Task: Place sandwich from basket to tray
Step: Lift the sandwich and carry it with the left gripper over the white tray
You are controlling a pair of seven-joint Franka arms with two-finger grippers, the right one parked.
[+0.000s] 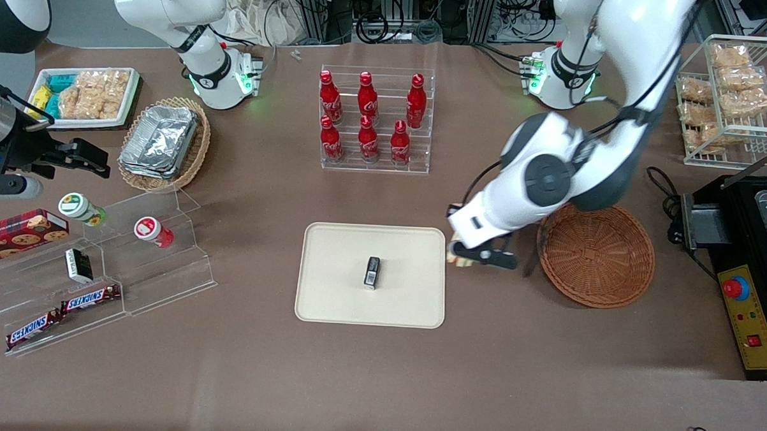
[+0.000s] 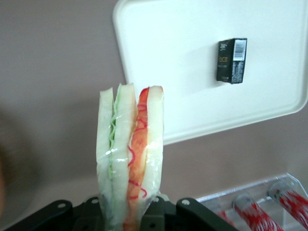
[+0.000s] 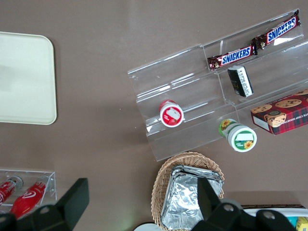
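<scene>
- Wrist view of the working arm: the pincer (image 2: 129, 211) is clamped on the sandwich (image 2: 130, 154), its layered edge pointing toward the tray (image 2: 192, 57).
- Front view: the sandwich (image 1: 458, 259) hangs above the brown surface (image 1: 378, 381), just beside the tray (image 1: 330, 271) and between it and the basket (image 1: 596, 255), which looks empty.
- Transfer appears midway; lifting is done, placing is not.
- Next, carry it over the tray's bare part, away from the small black box (image 1: 372, 271), lower, release.
</scene>
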